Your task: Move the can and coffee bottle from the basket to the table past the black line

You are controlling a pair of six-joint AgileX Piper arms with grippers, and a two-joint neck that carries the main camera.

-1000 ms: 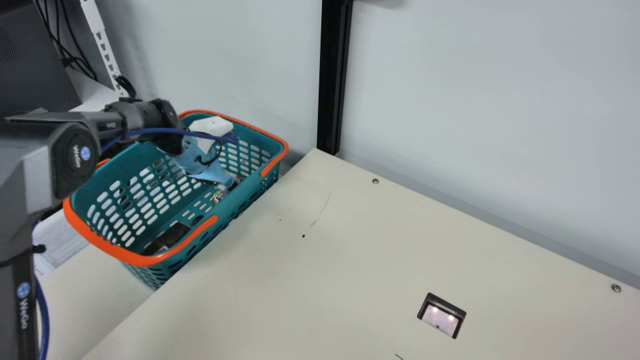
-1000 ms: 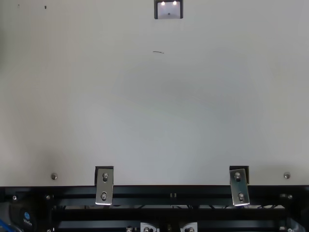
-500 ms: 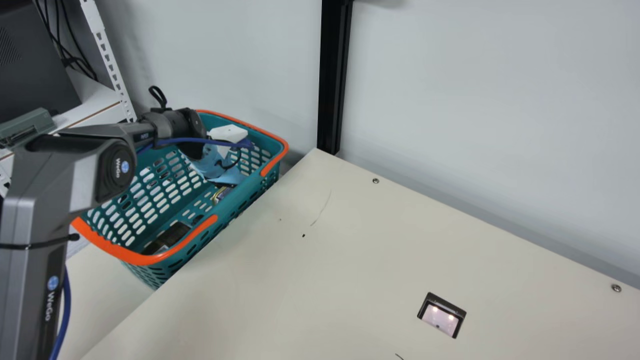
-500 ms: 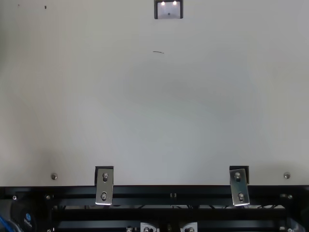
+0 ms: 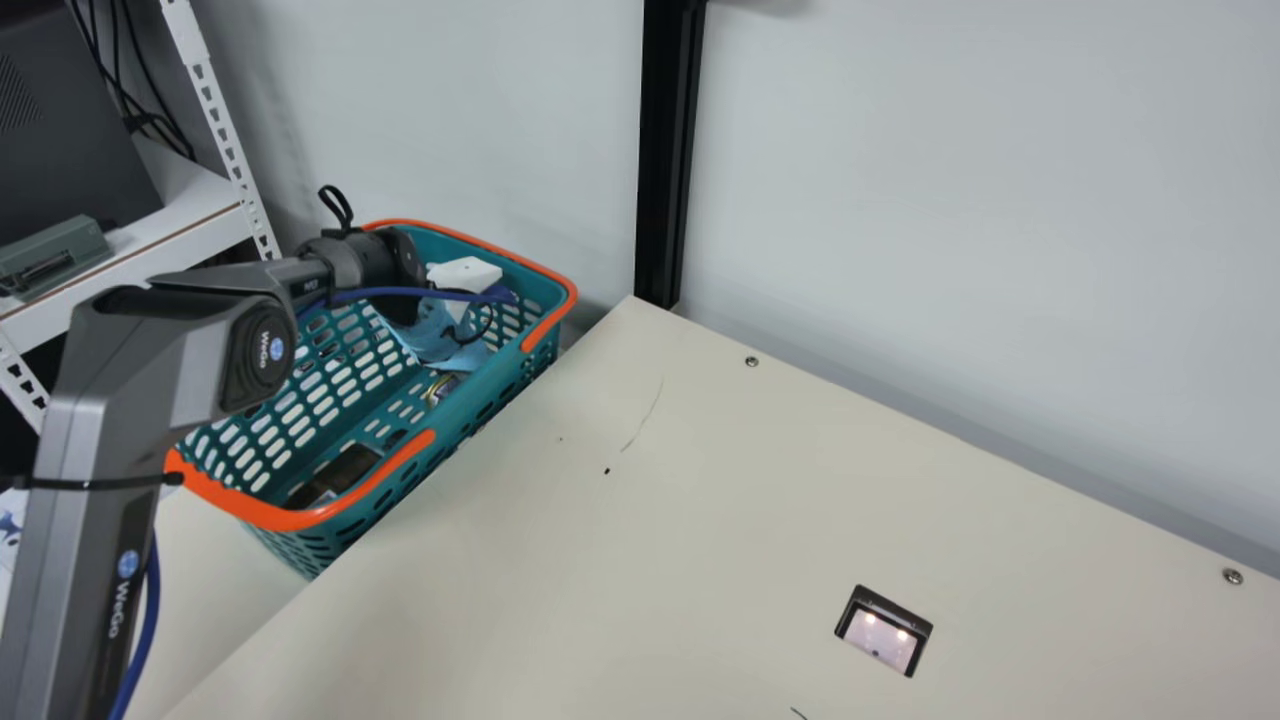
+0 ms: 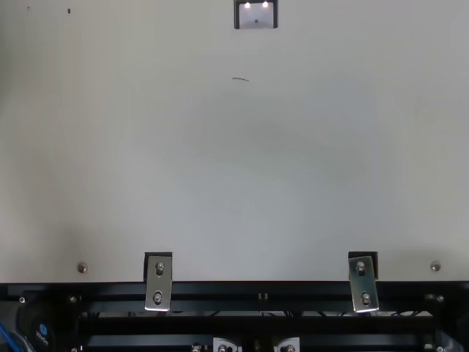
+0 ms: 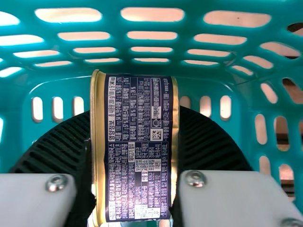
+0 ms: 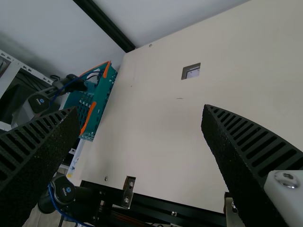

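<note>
gold-rimmed can point(image 7: 137, 151) snug in left tool point(image 5: 440, 338), inside teal basket point(image 5: 265, 516)

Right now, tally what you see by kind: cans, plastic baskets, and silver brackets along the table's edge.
Dark blue, gold-rimmed metal can: 1
Teal and orange plastic basket: 1
Flat silver metal brackets: 2
Total: 4

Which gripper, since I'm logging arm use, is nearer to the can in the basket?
Left. The left gripper is down in the basket, its fingers closed on the can from both sides. The right gripper is open, across the table from the basket.
</note>
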